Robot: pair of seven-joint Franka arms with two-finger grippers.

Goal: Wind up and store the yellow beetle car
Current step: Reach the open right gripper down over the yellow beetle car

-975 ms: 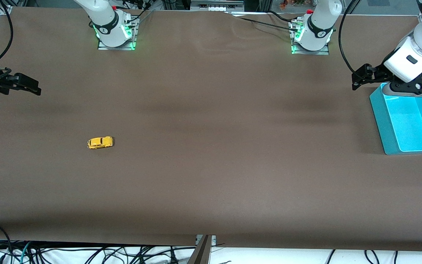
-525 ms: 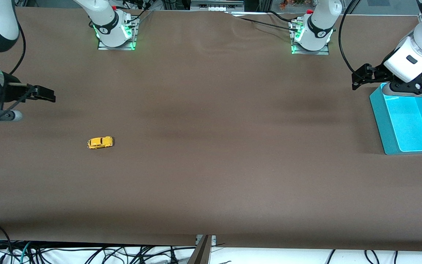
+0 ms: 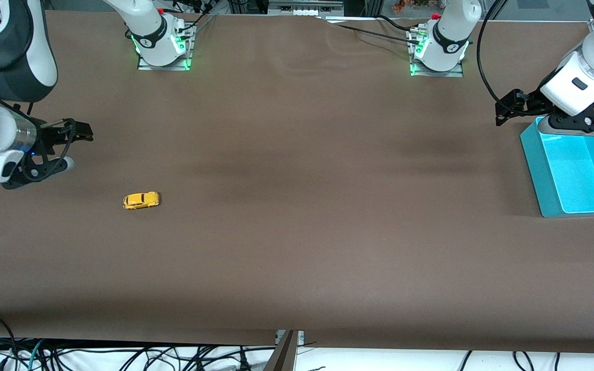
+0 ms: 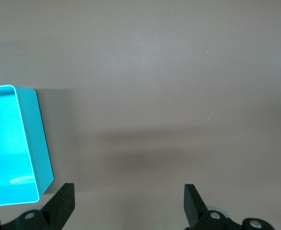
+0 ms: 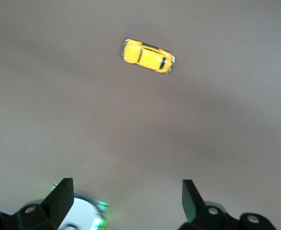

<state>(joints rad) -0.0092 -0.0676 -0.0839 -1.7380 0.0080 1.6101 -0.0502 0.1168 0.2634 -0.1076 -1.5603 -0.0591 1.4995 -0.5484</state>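
On the brown counter (image 3: 297, 206), toward the right arm's end, the yellow beetle car (image 3: 141, 200) stands on its wheels on bare surface, its length running along the counter, well apart from everything else. The right hand (image 3: 78, 131) hangs over the counter at that same end, its fingers spread wide with nothing between them; in the right wrist view the car (image 5: 147, 55) lies ahead of the parted fingertips (image 5: 64, 191). The left hand (image 3: 508, 105) hangs by the rim of a turquoise bin (image 3: 539, 175) at the left arm's end, fingers likewise wide apart and holding nothing; that arm waits there.
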